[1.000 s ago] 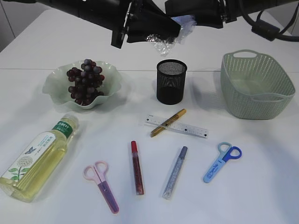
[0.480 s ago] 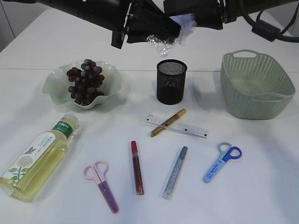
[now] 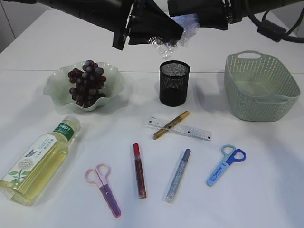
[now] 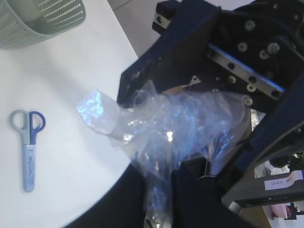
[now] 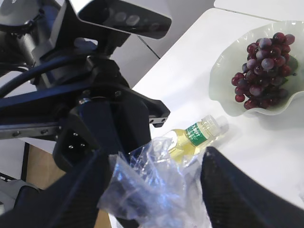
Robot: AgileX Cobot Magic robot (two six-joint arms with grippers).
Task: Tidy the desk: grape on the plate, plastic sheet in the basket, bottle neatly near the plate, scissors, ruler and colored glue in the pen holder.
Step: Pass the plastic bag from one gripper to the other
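A crumpled clear plastic sheet [image 3: 166, 43] hangs in the air above the black mesh pen holder [image 3: 174, 83]. My left gripper [image 3: 175, 31] is shut on it; the left wrist view shows the sheet [image 4: 166, 123] pinched between the fingers. My right gripper [image 3: 184, 20] faces it, open, with its fingers wide apart around the sheet [image 5: 156, 185]. Grapes [image 3: 86, 81] lie on the green plate [image 3: 57, 88]. The bottle [image 3: 38, 161] lies on its side at front left. The ruler [image 3: 190, 129], gold glue [image 3: 171, 124], red glue [image 3: 138, 170], silver glue [image 3: 178, 175], pink scissors [image 3: 103, 189] and blue scissors [image 3: 225, 164] lie on the table.
The green basket [image 3: 261, 85] stands at the right, right of the pen holder. Both arms cross the top of the exterior view, well above the table.
The right gripper has opened wider. Nothing on the table has moved.
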